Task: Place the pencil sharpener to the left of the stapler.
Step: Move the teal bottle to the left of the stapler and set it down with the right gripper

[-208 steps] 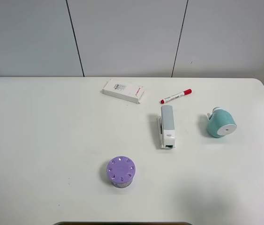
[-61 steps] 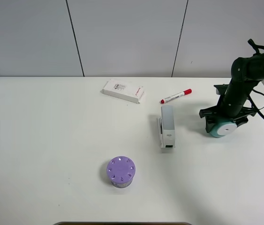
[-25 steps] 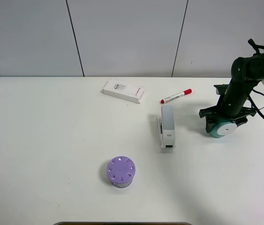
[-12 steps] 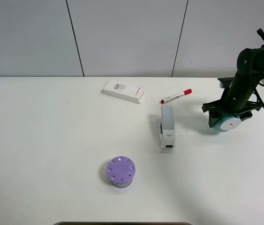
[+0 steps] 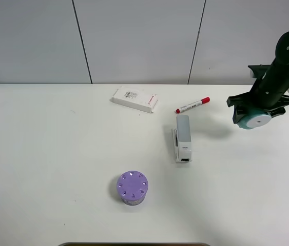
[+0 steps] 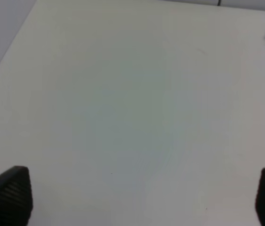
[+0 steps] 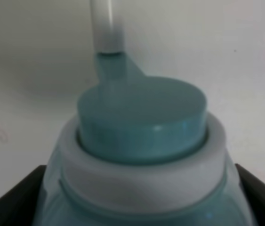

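My right gripper [image 5: 254, 111] is shut on the teal pencil sharpener [image 5: 252, 120] and holds it above the table at the right, its white round face turned toward the front. In the right wrist view the sharpener [image 7: 141, 155] fills the frame between the dark fingers [image 7: 14, 188]. The grey-and-white stapler [image 5: 182, 138] lies lengthwise near the table's middle, well left of the sharpener and apart from it. My left gripper [image 6: 132, 197] is open over bare table; it does not show in the exterior high view.
A red-capped white marker [image 5: 192, 105] lies just behind the stapler. A flat white box [image 5: 134, 99] rests at the back centre. A purple cylinder with holes on top [image 5: 132, 188] stands near the front. The white table [image 5: 57, 148] ends at a wall behind.
My right gripper has lifted the sharpener off the table and carried it up and slightly right. The stapler and the other things have not moved.
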